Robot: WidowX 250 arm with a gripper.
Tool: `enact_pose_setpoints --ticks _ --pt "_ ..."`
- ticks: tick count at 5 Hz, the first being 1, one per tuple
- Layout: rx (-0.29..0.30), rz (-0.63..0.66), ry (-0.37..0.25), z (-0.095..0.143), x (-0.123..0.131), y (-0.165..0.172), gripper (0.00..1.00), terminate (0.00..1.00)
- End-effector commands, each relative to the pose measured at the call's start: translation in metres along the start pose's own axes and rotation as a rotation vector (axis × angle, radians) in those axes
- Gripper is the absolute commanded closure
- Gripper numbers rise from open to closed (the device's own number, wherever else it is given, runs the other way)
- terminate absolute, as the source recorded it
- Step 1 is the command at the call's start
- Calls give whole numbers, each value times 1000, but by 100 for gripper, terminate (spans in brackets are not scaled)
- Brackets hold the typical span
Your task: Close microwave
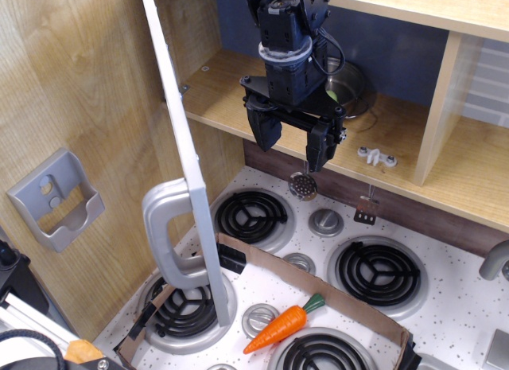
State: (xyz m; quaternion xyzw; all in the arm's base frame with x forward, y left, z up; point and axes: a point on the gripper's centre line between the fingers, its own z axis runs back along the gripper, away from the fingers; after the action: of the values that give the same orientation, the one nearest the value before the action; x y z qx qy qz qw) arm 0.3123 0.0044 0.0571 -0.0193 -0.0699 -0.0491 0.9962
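The microwave door (pixel 187 147) stands open and is seen edge-on as a thin grey panel running from the top of the view down to the stove. Its chunky silver D-shaped handle (pixel 165 231) sticks out to the left near the lower end. The buttons and window are hidden from this angle. My gripper (pixel 293 143) hangs to the right of the door, in front of the wooden shelf opening (pixel 223 87). It points down, open and empty, well apart from the door and its handle.
A grey wall-mounted holder (pixel 54 199) sits on the left wooden wall. The white stove top (pixel 445 314) has black coil burners, a cardboard strip (pixel 350 302) and a toy carrot (pixel 282 326). A metal pot (pixel 347 87) stands on the shelf. A slotted spoon (pixel 303 185) hangs below the gripper.
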Motion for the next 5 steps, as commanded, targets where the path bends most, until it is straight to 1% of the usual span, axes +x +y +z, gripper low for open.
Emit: enact_pose_setpoints --ticks 1,2,3,4,5 --pt "0 0 0 0 0 0 0 0" --pt "60 2 -19 36 -5 -4 0 0" --pt "85 23 -38 66 -10 -8 0 0" --pt "99 28 -62 88 -18 -8 0 0" --pt "125 30 -39 117 -27 -5 0 0"
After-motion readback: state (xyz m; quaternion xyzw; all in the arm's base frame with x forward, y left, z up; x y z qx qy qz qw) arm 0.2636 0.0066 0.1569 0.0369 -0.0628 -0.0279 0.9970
